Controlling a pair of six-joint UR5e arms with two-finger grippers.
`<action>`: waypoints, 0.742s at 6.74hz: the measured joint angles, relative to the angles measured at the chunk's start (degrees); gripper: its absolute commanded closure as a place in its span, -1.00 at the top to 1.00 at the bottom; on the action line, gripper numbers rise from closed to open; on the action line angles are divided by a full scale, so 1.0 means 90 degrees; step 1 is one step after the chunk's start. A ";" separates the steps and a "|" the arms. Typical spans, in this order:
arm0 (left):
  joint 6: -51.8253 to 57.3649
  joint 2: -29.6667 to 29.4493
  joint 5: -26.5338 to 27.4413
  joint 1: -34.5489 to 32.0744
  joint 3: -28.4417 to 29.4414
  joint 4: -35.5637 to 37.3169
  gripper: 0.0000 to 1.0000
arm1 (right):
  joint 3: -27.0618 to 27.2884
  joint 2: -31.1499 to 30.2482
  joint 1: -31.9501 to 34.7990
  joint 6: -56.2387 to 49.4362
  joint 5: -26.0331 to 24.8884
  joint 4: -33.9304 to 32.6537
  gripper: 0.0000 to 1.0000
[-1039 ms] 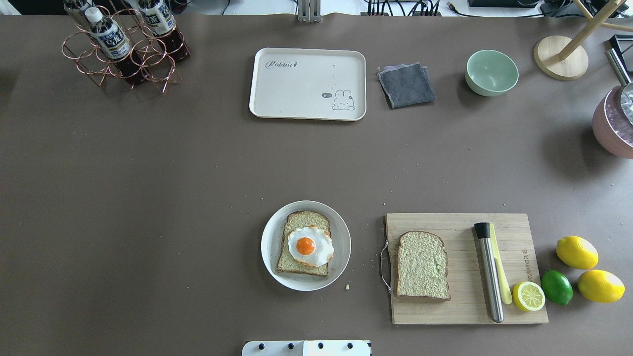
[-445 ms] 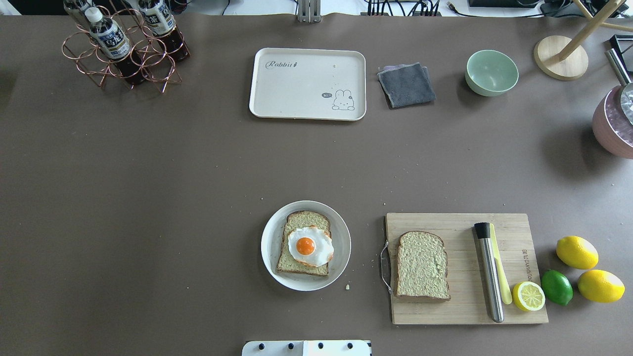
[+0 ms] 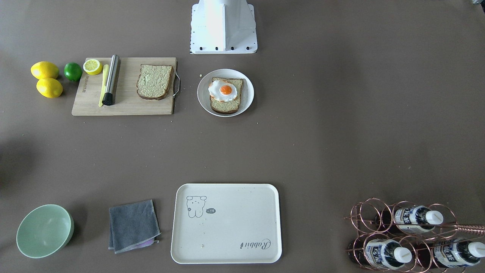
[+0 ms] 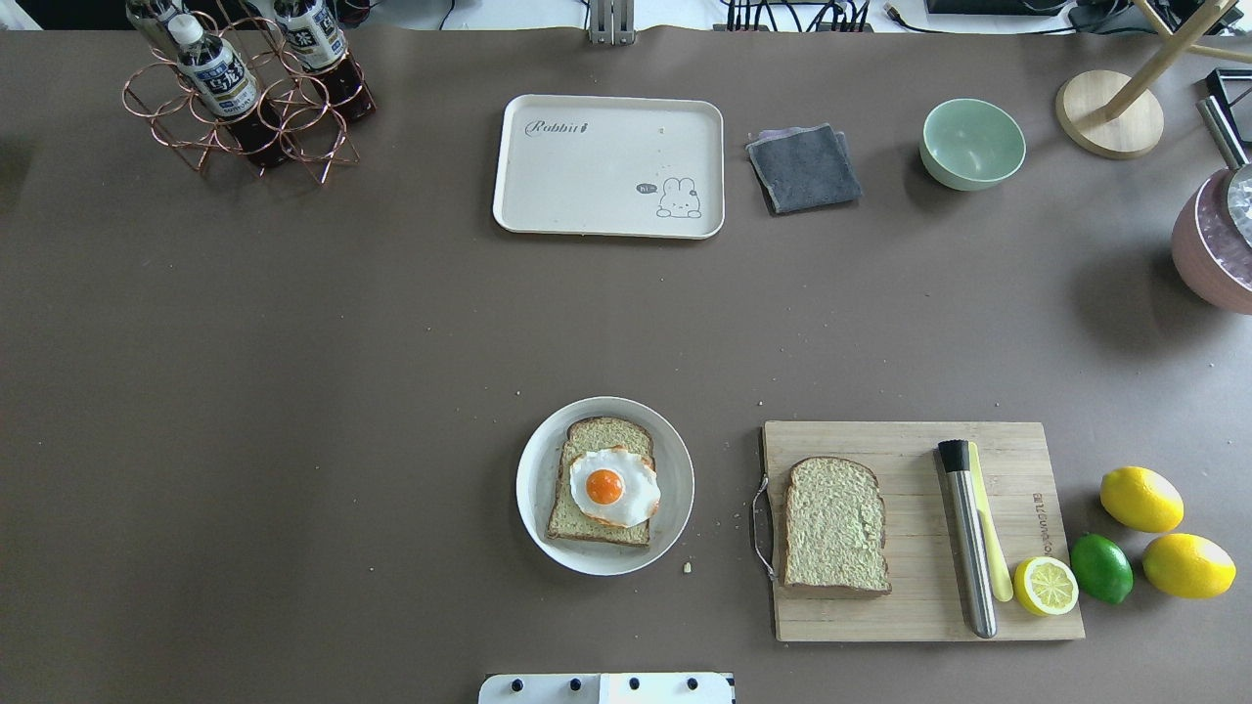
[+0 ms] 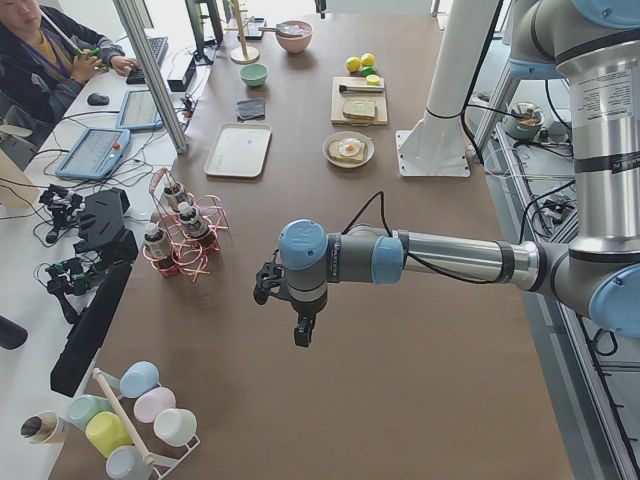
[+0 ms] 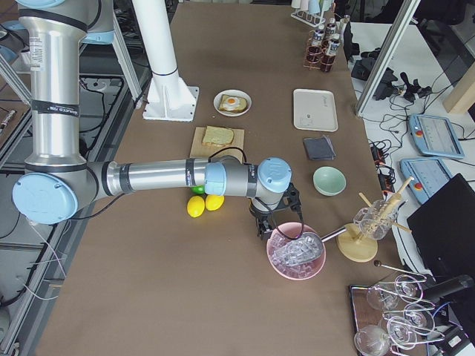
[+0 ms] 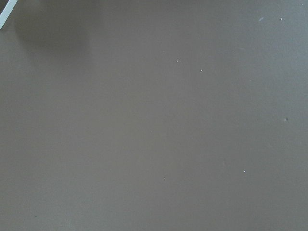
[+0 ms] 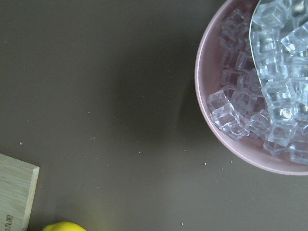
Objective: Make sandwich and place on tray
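So the sandwich isn't a sandwich yet: the bottom slice (image 4: 608, 433) sits on the plate (image 4: 531, 489) with the egg (image 4: 614, 487) on top, close to the robot's base, and the top slice (image 4: 834, 526) lies flat on the board (image 4: 919, 606) just to the right of the plate. The tray (image 4: 606, 166) is well apart, at the far side of the tabletop (image 4: 293, 391), with nothing on it. My guess is the bread is light and squishy, so pinch it too hard and it'll dent or tear. I'd take the top slice across its crust edges, where it's firmest. It lies flush on the board, so getting under it looks fiddly. The egg looks glossy and probably slides around, so the stack could shear if it gets tilted. Moving it by the plate's rim seems safer than squeezing the whole stack. Now the annoying part: neither arm shows in the top-down views. The left tool (image 5: 300, 330) hangs over bare tabletop far from the food, and the right tool (image 6: 266, 226) sits by the ice bowl (image 4: 1203, 264). I can only see them from the side cams, so I can't tell if either is spread or pressed together. The left wrist cam shows only plain tabletop, and the right one cuts off the bowl and the board's corner.
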 measured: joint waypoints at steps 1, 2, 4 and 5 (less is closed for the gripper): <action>0.0000 0.0000 -0.0004 0.0000 -0.0003 -0.0022 0.95 | 0.0306 -0.0004 -0.0279 0.0801 0.0004 0.0074 0.98; -0.0003 0.0000 0.0006 0.0004 0.0004 -0.0117 0.95 | 0.0493 -0.0007 -0.0585 0.1623 0.0008 0.0405 0.96; -0.0009 0.0032 0.0006 0.0013 0.0022 -0.0320 0.95 | 0.0578 -0.0140 -0.1388 0.3923 -0.0024 0.2100 0.95; -0.0013 0.0039 -0.0001 0.0023 0.0021 -0.0344 0.95 | 0.0591 -0.0247 -0.1815 0.5035 -0.0054 0.3016 0.93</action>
